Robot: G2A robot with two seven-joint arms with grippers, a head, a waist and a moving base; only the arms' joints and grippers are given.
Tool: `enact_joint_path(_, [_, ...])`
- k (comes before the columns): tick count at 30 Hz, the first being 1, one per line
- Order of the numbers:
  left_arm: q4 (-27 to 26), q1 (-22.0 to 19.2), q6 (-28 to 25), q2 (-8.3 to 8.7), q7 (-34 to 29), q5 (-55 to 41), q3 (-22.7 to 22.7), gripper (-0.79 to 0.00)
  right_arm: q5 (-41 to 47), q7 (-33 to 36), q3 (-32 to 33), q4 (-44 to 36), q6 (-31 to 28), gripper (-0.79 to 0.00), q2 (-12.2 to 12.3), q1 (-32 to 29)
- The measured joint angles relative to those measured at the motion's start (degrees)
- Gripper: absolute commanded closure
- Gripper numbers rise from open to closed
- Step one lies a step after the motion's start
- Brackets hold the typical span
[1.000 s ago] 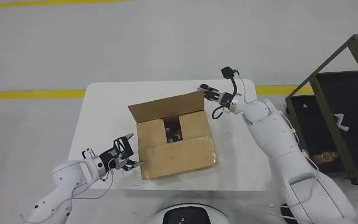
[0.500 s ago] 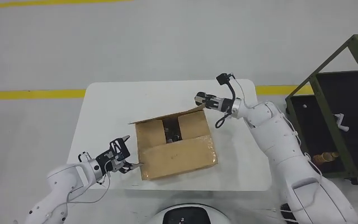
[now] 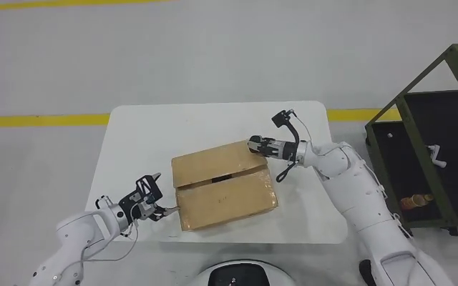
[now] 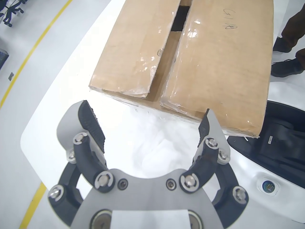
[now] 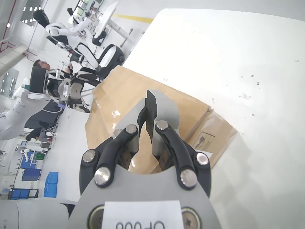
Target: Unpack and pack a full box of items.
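cardboard box [image 3: 222, 182] sits mid table [image 3: 136, 129]. both top flaps are folded down w/ a narrow dark gap between them, and clear tape shines on the flaps. left gripper [image 3: 163, 194] is at the box's 8 o'clock, just beside its short end, jaws spread wide w/ nothing between them. right gripper [image 3: 254, 145] is at the box's 1 o'clock corner, over the far flap's edge, fingers pinched together, no item seen in them.
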Motion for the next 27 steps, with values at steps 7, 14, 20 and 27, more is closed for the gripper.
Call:
enact_joint_path(7, [-0.03,-0.31,0.61,-0.09,0.41,-0.40,0.04,-0.785,1.28,1.51,1.08,-5.05,0.08,0.000,0.86,-3.45])
enact_joint_path(14, [0.58,-0.92,0.65,-0.15,0.32,-0.43,0.20,-0.785,3.97,4.52,1.07,-7.52,1.02,0.000,1.39,-5.79])
enact_joint_path(20, [1.47,-1.77,0.61,-0.22,0.18,0.05,0.67,-0.785,2.71,4.13,0.38,-8.18,2.42,0.000,1.55,-6.80])
enact_joint_path(27, [2.56,-2.93,0.09,-0.28,-1.08,0.38,1.37,-0.785,2.41,3.63,-0.26,-8.39,3.40,0.000,1.61,-6.84])
